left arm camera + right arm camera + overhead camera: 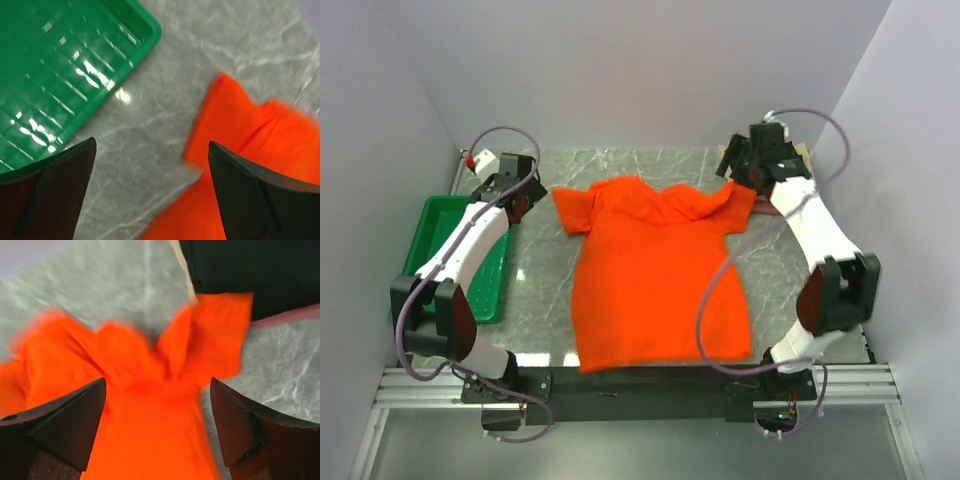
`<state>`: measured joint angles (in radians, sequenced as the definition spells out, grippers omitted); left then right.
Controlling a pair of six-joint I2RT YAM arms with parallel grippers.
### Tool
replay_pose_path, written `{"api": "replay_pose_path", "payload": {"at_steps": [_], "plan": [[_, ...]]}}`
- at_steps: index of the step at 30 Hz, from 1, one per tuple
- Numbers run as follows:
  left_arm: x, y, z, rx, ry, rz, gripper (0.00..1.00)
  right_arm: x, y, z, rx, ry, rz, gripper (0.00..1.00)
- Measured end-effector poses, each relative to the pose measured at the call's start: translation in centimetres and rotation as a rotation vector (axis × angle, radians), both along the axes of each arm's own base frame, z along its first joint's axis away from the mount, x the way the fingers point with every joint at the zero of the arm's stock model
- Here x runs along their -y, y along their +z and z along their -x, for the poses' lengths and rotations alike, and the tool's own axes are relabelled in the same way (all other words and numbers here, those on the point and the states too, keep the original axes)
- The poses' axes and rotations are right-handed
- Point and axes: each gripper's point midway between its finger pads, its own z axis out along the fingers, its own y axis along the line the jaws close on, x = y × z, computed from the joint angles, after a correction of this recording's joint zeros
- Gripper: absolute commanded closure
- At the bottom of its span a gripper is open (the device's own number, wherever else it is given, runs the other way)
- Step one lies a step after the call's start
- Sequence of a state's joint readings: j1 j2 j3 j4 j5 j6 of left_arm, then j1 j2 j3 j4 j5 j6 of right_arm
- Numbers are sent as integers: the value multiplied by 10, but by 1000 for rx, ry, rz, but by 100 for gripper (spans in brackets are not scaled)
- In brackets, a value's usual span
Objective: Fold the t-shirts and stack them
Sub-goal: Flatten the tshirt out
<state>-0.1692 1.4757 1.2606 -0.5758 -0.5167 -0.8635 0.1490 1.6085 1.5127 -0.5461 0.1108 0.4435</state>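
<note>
A large bright orange t-shirt [660, 270] lies spread flat on the marble table, collar toward the back. My left gripper [523, 203] is open just left of its left sleeve [572, 210]. In the left wrist view the open gripper [151, 145] is over bare marble, with the sleeve [240, 125] at its right finger. My right gripper [745, 175] is open above the right sleeve [735, 200]. In the right wrist view it [157, 382] spans the orange cloth [150, 430]. A folded black shirt [250, 270] lies behind the sleeve, with a pink edge [290, 316] and a beige edge [183, 260].
A green plastic tray [460, 255] sits at the table's left edge, also seen in the left wrist view [65, 65]. The folded stack at the back right is mostly hidden by the right arm in the top view. White walls enclose the table.
</note>
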Motion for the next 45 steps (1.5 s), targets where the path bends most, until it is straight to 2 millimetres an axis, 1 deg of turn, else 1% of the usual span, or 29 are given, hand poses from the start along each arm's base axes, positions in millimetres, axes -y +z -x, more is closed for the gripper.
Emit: {"api": "replay_pose_path", "payload": {"at_steps": [1, 2, 4, 6, 7, 9, 11, 12, 14, 15, 16, 17, 18, 19, 20, 21, 22, 23, 25, 28, 30, 31, 33, 35, 37, 40, 41, 43, 45], "plan": [[3, -11, 3, -33, -8, 12, 1, 0, -16, -4, -37, 2, 11, 8], [7, -14, 4, -40, -21, 30, 1, 0, -32, -6, -77, 4, 20, 7], [17, -2, 1, 3, -51, 58, 1, 1, -49, -5, -110, 2, 29, 7], [28, 15, -2, 67, -86, 82, 1, 3, -53, 7, -108, -5, 23, 7], [36, 25, -4, 103, -111, 94, 1, 3, -54, 17, -100, -8, 13, 6], [52, 35, -9, 146, -162, 109, 1, 2, -55, 39, -96, -9, -4, 6], [71, 37, -16, 159, -221, 123, 1, -1, -55, 60, -86, -10, -24, 6], [79, 34, -23, 154, -250, 128, 1, -5, -56, 69, -82, -4, -34, 6], [100, 24, -42, 136, -318, 142, 1, -20, -65, 84, -92, 30, -53, 6], [113, 11, -57, 120, -358, 151, 1, -37, -79, 96, -126, 71, -58, 6], [118, -5, -62, 67, -371, 153, 1, -47, -86, 102, -145, 100, -61, 6], [125, -16, -71, 33, -385, 154, 1, -61, -95, 110, -171, 136, -58, 6], [132, -28, -81, 12, -395, 155, 1, -69, -101, 115, -189, 160, -56, 6], [138, -43, -85, -10, -402, 155, 1, -79, -108, 119, -211, 187, -53, 6], [141, -56, -82, -43, -408, 154, 1, -87, -114, 122, -227, 212, -50, 6], [146, -71, -74, -80, -421, 155, 1, -94, -119, 123, -243, 229, -46, 6], [152, -88, -60, -120, -437, 161, 1, -97, -125, 123, -260, 237, -41, 6], [157, -97, -46, -145, -452, 165, 1, -99, -130, 121, -276, 239, -35, 6], [165, -119, -5, -218, -481, 176, 1, -103, -141, 111, -311, 239, -19, 6], [173, -132, 56, -276, -514, 196, 1, -110, -155, 90, -341, 235, 0, 6], [171, -132, 86, -285, -518, 214, 1, -117, -163, 78, -356, 238, 7, 7], [169, -131, 96, -280, -513, 227, 1, -119, -168, 73, -364, 242, 9, 7], [163, -129, 112, -276, -492, 247, 1, -122, -176, 69, -382, 245, 13, 7], [157, -132, 125, -272, -471, 265, 1, -123, -186, 70, -405, 249, 19, 7], [151, -140, 140, -292, -455, 275, 1, -125, -195, 72, -433, 254, 27, 7], [147, -160, 166, -350, -449, 280, 1, -134, -205, 69, -461, 265, 44, 9], [148, -162, 169, -347, -448, 285, 1, -139, -208, 66, -467, 270, 58, 9], [154, -161, 172, -330, -460, 307, 1, -148, -207, 61, -463, 282, 76, 9], [160, -160, 174, -312, -476, 323, 1, -163, -207, 55, -461, 307, 79, 9]]}}
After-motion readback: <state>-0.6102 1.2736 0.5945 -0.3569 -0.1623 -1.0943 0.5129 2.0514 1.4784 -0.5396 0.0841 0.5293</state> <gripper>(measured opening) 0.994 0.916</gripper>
